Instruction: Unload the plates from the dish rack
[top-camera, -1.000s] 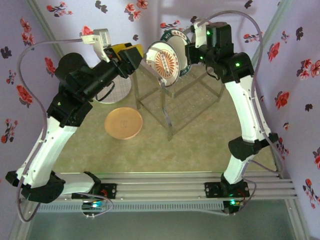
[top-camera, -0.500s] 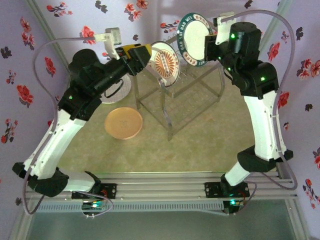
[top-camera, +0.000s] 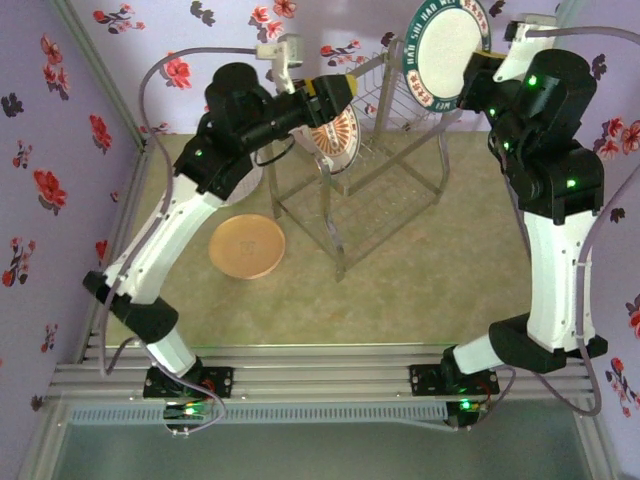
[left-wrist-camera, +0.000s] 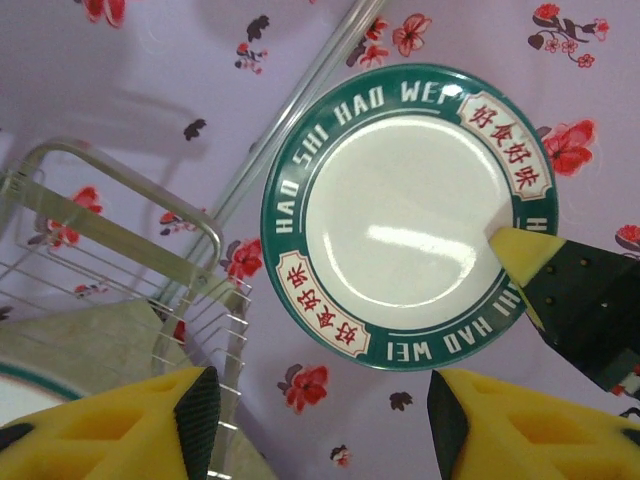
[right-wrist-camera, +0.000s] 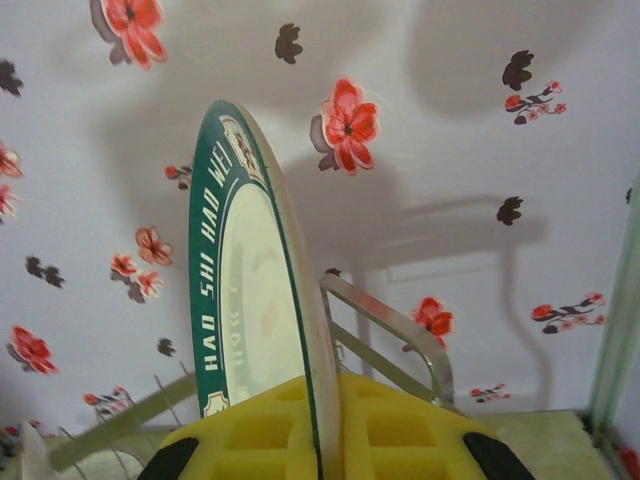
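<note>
My right gripper is shut on the rim of a white plate with a green lettered border, holding it upright, high above the dish rack. In the right wrist view this plate stands edge-on between my yellow fingers. My left gripper is open with nothing in it, just above a white plate with an orange sunburst centre that stands in the rack. The left wrist view looks between its own fingers at the lifted plate.
A plain orange plate lies flat on the table left of the rack. A white grid-patterned plate lies behind it, mostly hidden under my left arm. Flowered walls close in the back and both sides. The rack's wire top is near my left gripper.
My right arm has lifted the green-bordered plate up and to the right, out of the rack. My left arm has swung right, to the rack's top over the sunburst plate.
</note>
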